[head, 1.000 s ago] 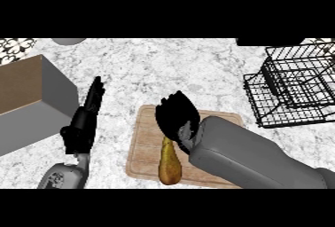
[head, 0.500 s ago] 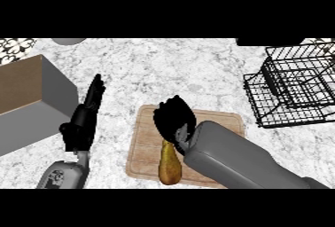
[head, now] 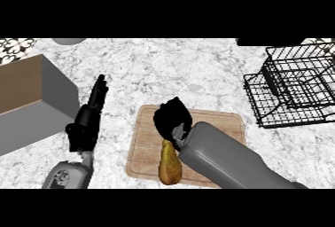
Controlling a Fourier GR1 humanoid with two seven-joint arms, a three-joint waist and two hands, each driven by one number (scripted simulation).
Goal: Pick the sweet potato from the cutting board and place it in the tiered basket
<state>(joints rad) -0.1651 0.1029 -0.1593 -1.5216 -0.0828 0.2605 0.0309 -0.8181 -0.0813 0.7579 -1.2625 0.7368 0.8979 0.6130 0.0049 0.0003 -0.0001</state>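
Marbled white countertop is filling the head view, and the wooden cutting board (head: 147, 133) is serving as the landmark. Nearest of all, the sweet potato (head: 169, 164) is lying on the board's near half, its long axis running almost straight from the near edge toward the far edge. The right hand (head: 173, 119) is sitting directly over the potato's far end, fingers curling down around that tip, though whether they are already pinching it is something the view is hiding. So the potato is trailing back from the hand toward the robot, to the left of the grey forearm. Left of the board, the left hand (head: 88, 122) is resting with fingers straight, well clear of the potato. Farther off, beyond the board's far right corner, the black wire tiered basket (head: 297, 86) is standing, well apart.
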